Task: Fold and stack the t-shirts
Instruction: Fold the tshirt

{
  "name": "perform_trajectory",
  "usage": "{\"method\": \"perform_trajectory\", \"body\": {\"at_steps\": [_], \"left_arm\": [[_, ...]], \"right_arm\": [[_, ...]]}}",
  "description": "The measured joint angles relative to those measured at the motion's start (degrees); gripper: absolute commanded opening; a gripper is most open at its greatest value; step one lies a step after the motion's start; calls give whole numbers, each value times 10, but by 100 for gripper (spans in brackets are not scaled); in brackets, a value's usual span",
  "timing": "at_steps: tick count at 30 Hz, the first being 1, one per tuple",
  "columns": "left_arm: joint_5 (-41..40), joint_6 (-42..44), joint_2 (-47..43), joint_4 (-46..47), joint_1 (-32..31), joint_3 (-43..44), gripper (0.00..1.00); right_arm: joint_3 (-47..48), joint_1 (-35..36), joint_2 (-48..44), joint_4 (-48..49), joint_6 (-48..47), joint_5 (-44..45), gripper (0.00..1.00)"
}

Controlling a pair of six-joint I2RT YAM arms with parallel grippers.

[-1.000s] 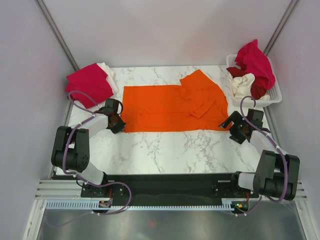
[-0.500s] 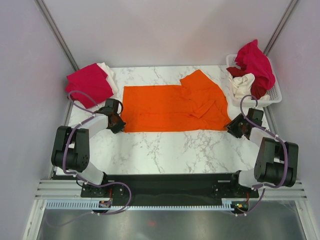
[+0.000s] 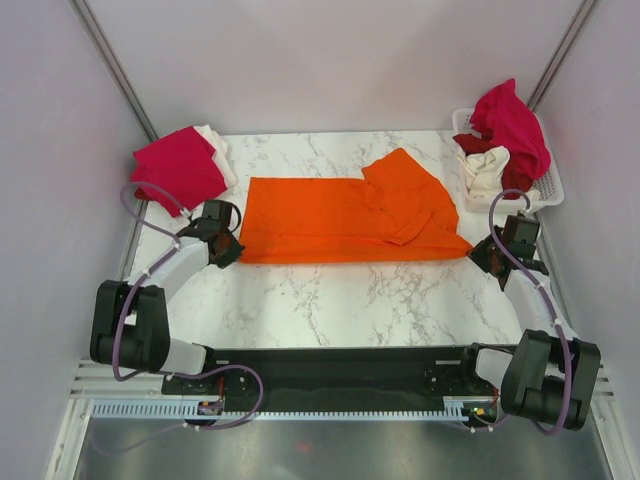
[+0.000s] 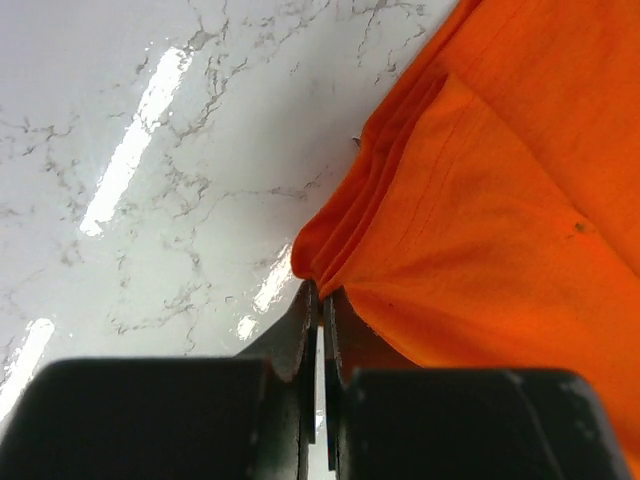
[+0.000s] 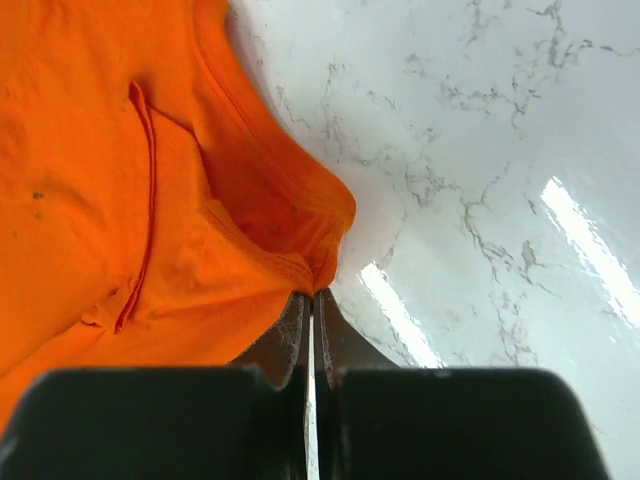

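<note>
The orange t-shirt (image 3: 350, 205) lies spread across the middle of the marble surface (image 3: 340, 295), long side running left to right, with a rumpled fold bunched up on its right half. Both near corners are taken.

The left end effector (image 3: 233, 254) sits right at the shirt's near-left corner, and the left wrist view shows its fingers pressed together with a gathered pleat of orange cloth pinched between the tips. Cloth fans away up and to the right from that pinch, with bare marble to the left.

On the other side, the right end effector (image 3: 479, 256) is at the near-right corner. In the right wrist view its fingers are clamped shut on the hem, with the cloth spreading up and to the left and bare marble to the right.

The left arm rises from its base at the near edge, elbow out toward the left side, and its forearm slants up and inward to the corner. The right arm runs up along the right edge of the surface, its wrist turned inward toward the shirt.

At the far left corner a folded crimson-pink shirt (image 3: 178, 168) rests on top of a white shirt (image 3: 216, 142). At the far right, the white basket (image 3: 548, 192) holds a heap of loose shirts in crimson, cream and dark red.
</note>
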Motion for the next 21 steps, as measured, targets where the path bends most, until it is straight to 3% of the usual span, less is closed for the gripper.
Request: {"method": "perform_trajectory", "body": {"at_steps": [8, 9, 11, 12, 13, 14, 15, 21], "left_arm": [[-5, -3, -76, -30, -1, -35, 2], [-5, -4, -87, -35, 0, -45, 3], [-3, -7, -108, -46, 0, -65, 30], [-3, -7, -118, -53, 0, -74, 46], [-2, -10, -126, -63, 0, -80, 58], [-1, -11, -131, -71, 0, -83, 58], [2, -15, -136, -78, 0, -83, 78], [35, -1, -178, -141, 1, -47, 80]], "right_arm": [[-14, 0, -33, -62, -1, 9, 3], [-23, 0, -34, -67, 1, 9, 18], [-36, 0, -37, -85, 7, 11, 41], [-40, 0, -39, -94, 10, 14, 79], [-40, 0, -44, -103, 15, 18, 93], [-40, 0, -51, -109, 15, 20, 97], [-40, 0, -57, -115, 14, 20, 98], [-4, 1, -108, -145, 4, 14, 93]]}}
